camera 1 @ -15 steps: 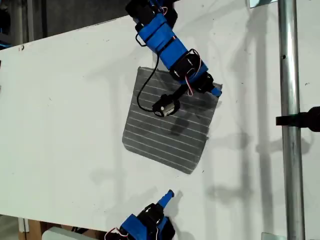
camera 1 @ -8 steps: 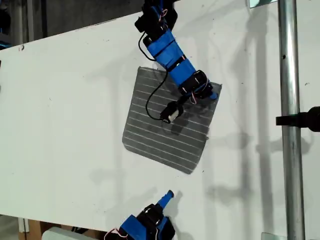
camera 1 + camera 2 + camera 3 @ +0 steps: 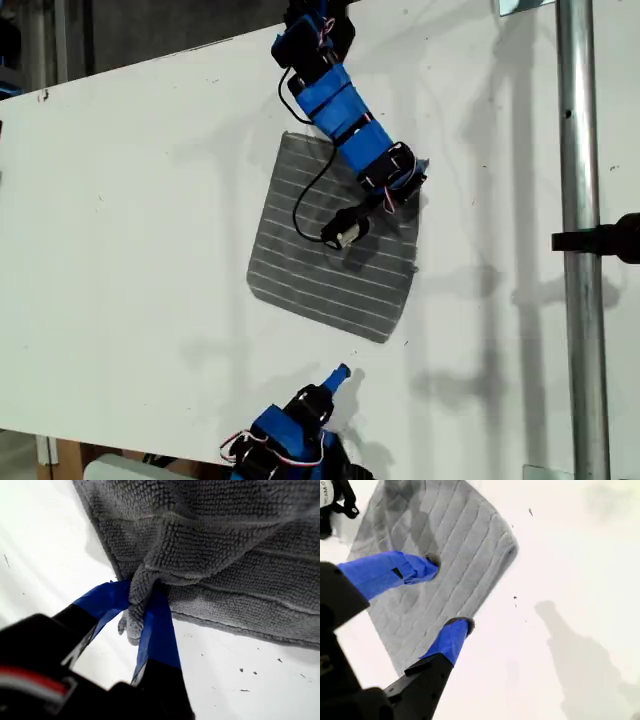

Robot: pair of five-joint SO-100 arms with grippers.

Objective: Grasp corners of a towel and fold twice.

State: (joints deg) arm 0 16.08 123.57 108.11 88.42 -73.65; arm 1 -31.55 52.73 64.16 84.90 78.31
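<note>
Change: since a second ago my first gripper (image 3: 418, 176) has pulled the towel's (image 3: 330, 262) 2 o'clock corner (image 3: 131, 625) inward toward the cloth's middle, so that edge now sits bunched; my second gripper (image 3: 337, 377) has edged slightly up at the exterior view's 6 o'clock.
First jaws: pressed onto the corner, a grey fold pinched between the blue fingers (image 3: 157, 630), the rest of the cloth spreading away beyond them.
Second jaws: spread apart, nothing between them, hovering off the towel's near edge (image 3: 490, 580).
Towel: mostly flat on the white table (image 3: 130, 250), centre of the exterior view, stripes visible.
Cable: black loop (image 3: 305, 205) over the cloth.
</note>
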